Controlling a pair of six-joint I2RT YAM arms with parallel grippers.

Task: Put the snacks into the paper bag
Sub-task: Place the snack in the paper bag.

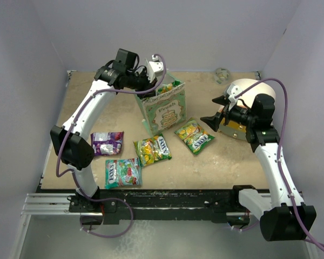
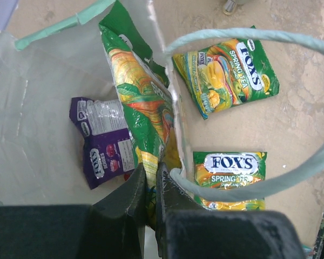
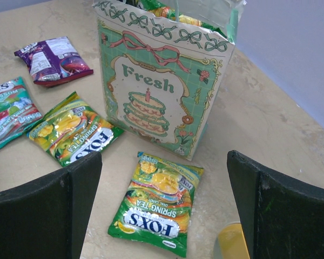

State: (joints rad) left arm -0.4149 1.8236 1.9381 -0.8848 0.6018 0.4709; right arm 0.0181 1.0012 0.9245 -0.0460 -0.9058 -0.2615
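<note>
Hovering over the bag [image 1: 164,110] mouth, the left gripper [image 1: 149,89] has its jaws narrowed to a slit, pinching the left end of the held packet [image 2: 140,108], a yellow-green one. That packet lies across the bag mouth, long axis close to level, far end toward the rim's right corner, flat face leaning on the bag wall. The wall edge and the string handle [image 2: 248,35] pass just beside one finger; I can't tell whether they touch. The bag purple [image 2: 102,140] lies flat on the bag floor below it. The bag is upright at mid-table, mouth up, "Fresh" panel toward the near edge and turned a bit toward the right arm. The right gripper [image 1: 215,110] is spread wide and holds nothing; it hangs above the table [image 1: 232,162] right of the bag, fingers aimed at the bag, just in front of the cylinder [image 1: 243,89]. Four packets lie flat on the table. The right Fox's [image 1: 194,136] sits near the bag's right corner, long axis diagonal, far-left to near-right. The middle Fox's [image 1: 153,149] is in front of the bag, long axis roughly left-right, right end tipped slightly away. The table purple [image 1: 107,143] lies to its left, long axis left-right. The teal packet [image 1: 123,172] sits nearest the front edge, also left-right. None of the four touches the bag.
</note>
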